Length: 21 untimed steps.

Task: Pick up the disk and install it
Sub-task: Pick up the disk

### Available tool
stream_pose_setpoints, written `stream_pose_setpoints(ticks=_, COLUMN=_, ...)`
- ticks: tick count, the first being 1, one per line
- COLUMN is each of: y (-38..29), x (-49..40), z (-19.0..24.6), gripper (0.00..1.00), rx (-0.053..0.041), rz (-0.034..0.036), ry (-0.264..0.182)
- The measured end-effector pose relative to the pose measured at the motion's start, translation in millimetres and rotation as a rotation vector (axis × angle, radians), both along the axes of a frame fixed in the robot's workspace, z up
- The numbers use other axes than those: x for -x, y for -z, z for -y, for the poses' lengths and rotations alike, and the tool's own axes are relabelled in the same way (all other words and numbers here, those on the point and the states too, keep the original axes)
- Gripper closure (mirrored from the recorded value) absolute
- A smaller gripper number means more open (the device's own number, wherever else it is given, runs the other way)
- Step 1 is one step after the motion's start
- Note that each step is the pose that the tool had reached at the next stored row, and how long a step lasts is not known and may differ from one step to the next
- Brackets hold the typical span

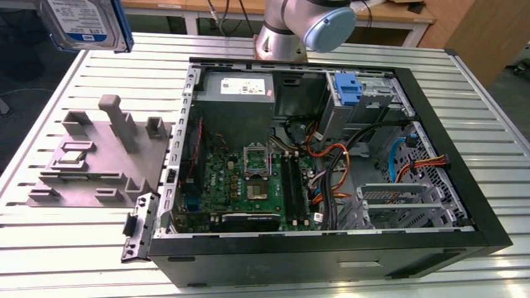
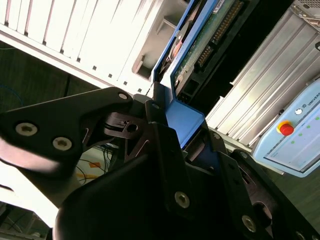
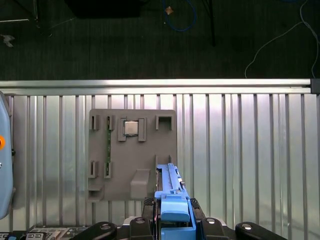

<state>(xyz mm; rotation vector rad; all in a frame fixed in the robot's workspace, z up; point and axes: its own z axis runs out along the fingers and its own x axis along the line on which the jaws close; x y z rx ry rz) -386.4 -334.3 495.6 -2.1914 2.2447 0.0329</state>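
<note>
End effector [image 3: 175, 222] clenched on disk [image 1: 83, 22], raised over grey fixture [image 1: 108, 162] beside open computer case [image 1: 485, 214]

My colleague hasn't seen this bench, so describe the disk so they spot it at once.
Start at the open computer case on the slatted table, then go to the grey fixture on the exterior view's left. In the air above it the gripper holds the disk: a flat silver-grey slab with a white-and-blue label and blue frame, unlike the blue caddy seated inside the case.

On table [image 1: 66, 261]: fixture [image 1: 108, 162] at exterior view's left of case [image 1: 331, 261]; disk [image 1: 87, 22] above fixture.
</note>
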Motion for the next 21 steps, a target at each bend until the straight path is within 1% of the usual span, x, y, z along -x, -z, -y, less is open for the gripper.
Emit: stream_pose_setpoints(ticks=21, y=0.0, x=-8.4, z=0.0, gripper=0.63, rx=0.0, rz=0.0001, ry=0.0)
